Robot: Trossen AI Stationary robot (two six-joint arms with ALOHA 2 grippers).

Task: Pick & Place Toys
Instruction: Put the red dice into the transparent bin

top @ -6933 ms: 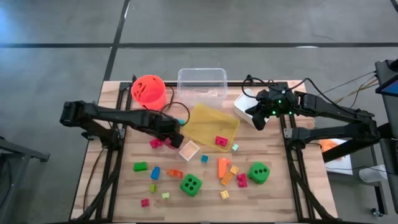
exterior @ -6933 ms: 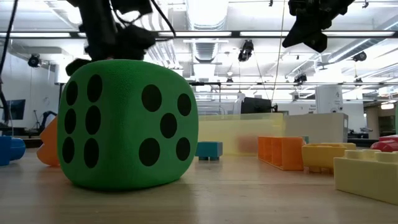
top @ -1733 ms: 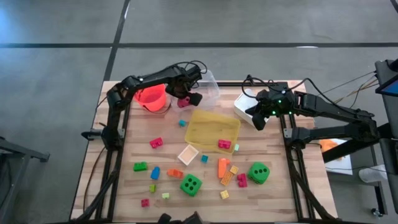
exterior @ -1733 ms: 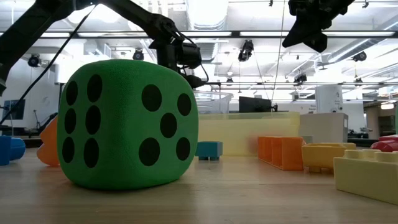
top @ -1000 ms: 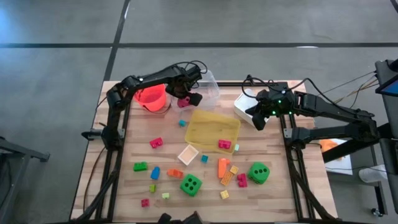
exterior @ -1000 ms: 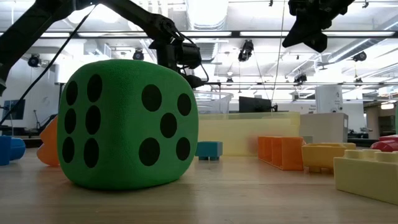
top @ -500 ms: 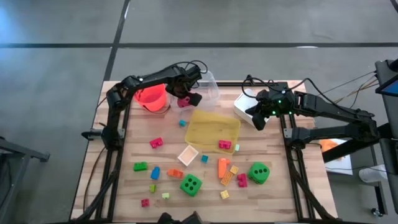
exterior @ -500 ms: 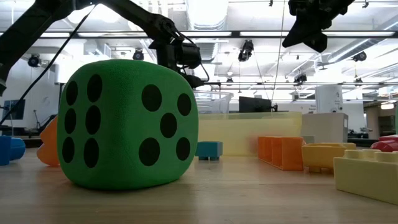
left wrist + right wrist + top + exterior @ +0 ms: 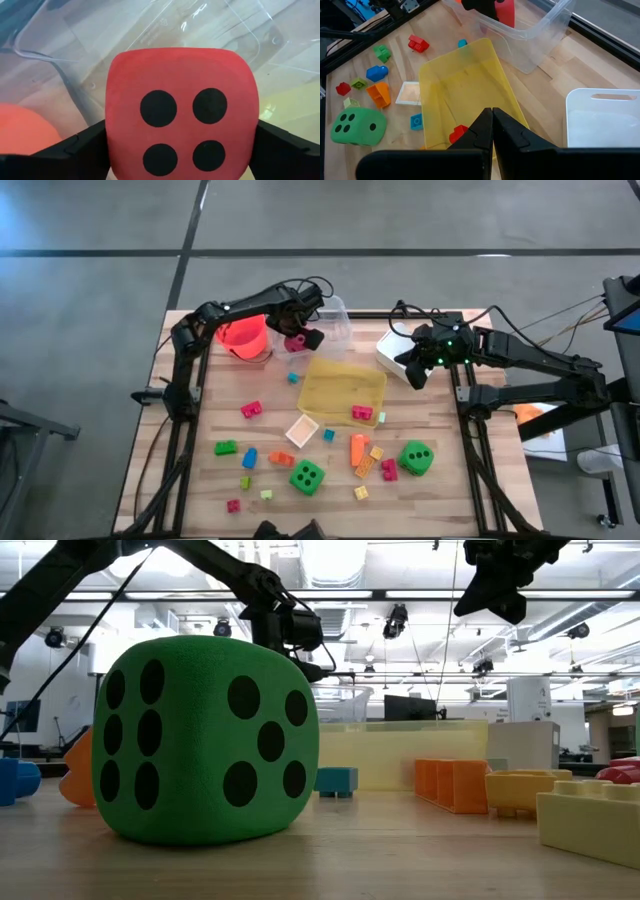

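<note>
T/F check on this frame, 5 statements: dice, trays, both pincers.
1. The left pincer has the pink die between its fingers at the clear tray. True.
2. The pink die shows a face with six dots. False: four dots.
3. The right pincer is shut and empty. True.
4. Both green dice sit inside the yellow tray. False: the two green dice lie on the table.
5. A red block lies in the yellow tray. True.
</note>
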